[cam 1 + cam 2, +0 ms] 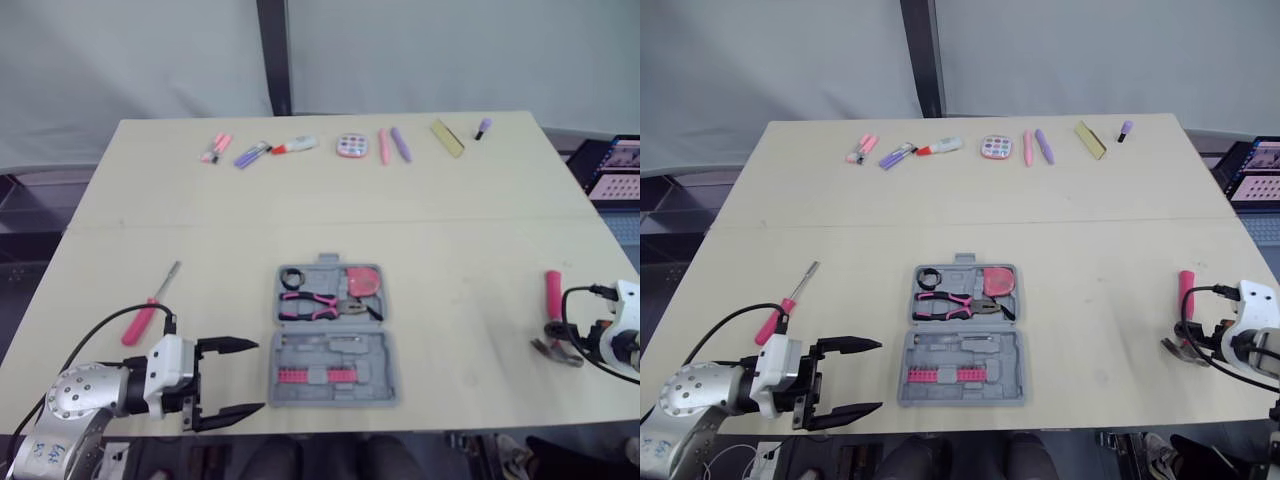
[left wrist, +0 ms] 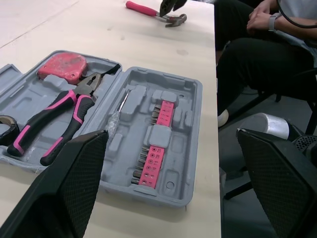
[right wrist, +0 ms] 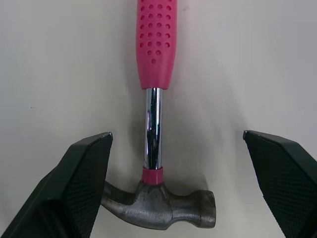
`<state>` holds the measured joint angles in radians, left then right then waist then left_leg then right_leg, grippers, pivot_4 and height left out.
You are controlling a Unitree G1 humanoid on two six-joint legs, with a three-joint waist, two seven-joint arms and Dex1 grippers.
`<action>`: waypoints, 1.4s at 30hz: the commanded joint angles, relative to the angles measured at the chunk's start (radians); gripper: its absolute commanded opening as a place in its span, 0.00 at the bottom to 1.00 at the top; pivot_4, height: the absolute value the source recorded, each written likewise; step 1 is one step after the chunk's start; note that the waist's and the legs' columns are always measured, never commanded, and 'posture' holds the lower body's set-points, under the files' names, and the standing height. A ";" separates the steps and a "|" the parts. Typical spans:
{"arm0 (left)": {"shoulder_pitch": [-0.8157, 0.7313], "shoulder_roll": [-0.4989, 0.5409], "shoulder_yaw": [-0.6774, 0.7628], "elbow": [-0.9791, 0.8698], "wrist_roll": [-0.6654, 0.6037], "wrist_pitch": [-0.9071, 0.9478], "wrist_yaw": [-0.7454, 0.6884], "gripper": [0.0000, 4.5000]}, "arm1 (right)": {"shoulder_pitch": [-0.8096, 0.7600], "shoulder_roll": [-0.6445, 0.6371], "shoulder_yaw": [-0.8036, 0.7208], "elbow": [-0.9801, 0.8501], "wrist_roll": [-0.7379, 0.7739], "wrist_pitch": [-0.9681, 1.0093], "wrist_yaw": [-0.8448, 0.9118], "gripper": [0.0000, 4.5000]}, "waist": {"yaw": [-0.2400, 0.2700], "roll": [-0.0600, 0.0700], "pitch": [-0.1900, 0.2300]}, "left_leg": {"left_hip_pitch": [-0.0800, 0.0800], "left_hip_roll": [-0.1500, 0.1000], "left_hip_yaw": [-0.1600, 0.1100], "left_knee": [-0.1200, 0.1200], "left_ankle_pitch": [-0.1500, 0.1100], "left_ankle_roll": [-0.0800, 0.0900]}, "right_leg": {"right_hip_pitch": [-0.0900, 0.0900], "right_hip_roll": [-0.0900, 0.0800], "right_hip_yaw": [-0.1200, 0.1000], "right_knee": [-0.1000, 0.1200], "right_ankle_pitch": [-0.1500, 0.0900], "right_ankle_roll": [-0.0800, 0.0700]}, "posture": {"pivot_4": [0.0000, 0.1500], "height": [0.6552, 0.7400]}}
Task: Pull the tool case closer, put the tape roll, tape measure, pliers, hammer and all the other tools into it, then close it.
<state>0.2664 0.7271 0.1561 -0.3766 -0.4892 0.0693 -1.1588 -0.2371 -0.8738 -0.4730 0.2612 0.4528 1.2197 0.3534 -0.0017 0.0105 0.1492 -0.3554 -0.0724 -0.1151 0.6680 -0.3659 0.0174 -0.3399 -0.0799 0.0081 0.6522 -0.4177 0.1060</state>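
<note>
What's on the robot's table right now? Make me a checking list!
Surface: pale table, seam across the middle.
Job's things: grey tool case open, holding tape roll, pliers and red tape measure; hammer and screwdriver lie outside it.
Clutter: row of small pens along the far edge.
Grippers: left gripper open beside the case; right gripper open, fingers either side of the hammer's shaft, not touching.
Cables: black cable on the left arm, another cable on the right.
Surroundings: grey curtain behind; seated person beside the table.
</note>
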 commanded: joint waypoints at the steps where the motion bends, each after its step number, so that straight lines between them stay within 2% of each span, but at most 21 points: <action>1: 0.006 0.003 -0.003 -0.020 -0.004 -0.011 -0.003 0.99 | 0.011 -0.015 -0.014 -0.008 -0.008 0.002 0.020 1.00 | 0.000 0.000 0.000 | 0.000 0.000 0.000 0.000 0.000 0.000 | 0.000 0.000 0.000 0.000 0.000 0.000 | 1.00 1.00; 19: -0.041 0.008 -0.018 -0.072 -0.015 0.060 0.038 0.99 | 0.038 0.019 -0.039 -0.024 -0.003 0.066 0.004 1.00 | 0.000 0.000 0.000 | 0.000 0.000 0.000 0.000 0.000 0.000 | 0.000 0.000 0.000 0.000 0.000 0.000 | 1.00 1.00; 22: -0.045 0.009 -0.017 -0.074 -0.015 0.067 0.038 1.00 | 0.037 0.023 -0.035 -0.032 -0.004 0.064 0.008 0.81 | 0.000 0.000 0.000 | 0.000 0.000 0.000 0.000 0.000 0.000 | 0.000 0.000 0.000 0.000 0.000 0.000 | 1.00 1.00; 25: -0.050 0.009 -0.017 -0.075 -0.015 0.073 0.039 1.00 | 0.036 0.026 -0.034 -0.036 -0.007 0.062 0.009 0.48 | 0.000 0.000 0.000 | 0.000 0.000 0.000 0.000 0.000 0.000 | 0.000 0.000 0.000 0.000 0.000 0.000 | 1.00 1.00; 27: -0.052 0.009 -0.017 -0.075 -0.015 0.075 0.040 1.00 | 0.037 0.026 -0.033 -0.037 -0.009 0.058 0.011 0.36 | 0.001 -0.001 0.000 | 0.000 0.000 0.000 0.000 0.000 0.000 | 0.000 0.000 0.000 0.000 0.000 0.000 | 1.00 1.00; 30: -0.056 0.007 -0.015 -0.077 -0.015 0.080 0.043 1.00 | 0.036 0.026 -0.032 -0.037 -0.010 0.058 0.013 0.04 | 0.003 -0.001 0.000 | 0.000 0.000 -0.001 0.000 0.000 0.000 | 0.000 0.000 0.000 0.000 0.000 0.000 | 1.00 1.00; 31: -0.055 0.007 -0.015 -0.077 -0.015 0.081 0.044 1.00 | 0.036 0.026 -0.032 -0.038 -0.011 0.059 0.013 0.00 | 0.003 -0.001 0.000 | 0.000 0.000 -0.001 0.000 0.000 0.000 | 0.001 0.000 0.000 0.000 0.000 0.000 | 1.00 1.00; 42: -0.064 0.007 -0.020 -0.076 -0.016 0.086 0.045 1.00 | 0.045 0.024 -0.023 -0.054 -0.009 0.053 0.024 0.00 | 0.003 -0.001 0.000 | 0.000 0.000 -0.001 0.000 0.000 0.000 | 0.001 0.000 0.000 0.000 0.000 0.000 | 1.00 1.00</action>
<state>0.2052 0.7275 0.1364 -0.4206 -0.4897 0.1548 -1.1148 -0.2091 -0.8428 -0.4966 0.2232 0.4517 1.2690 0.3621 0.0010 0.0096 0.1488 -0.3553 -0.0727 -0.1163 0.6683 -0.3659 0.0174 -0.3392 -0.0799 0.0079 0.6524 -0.4177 0.1060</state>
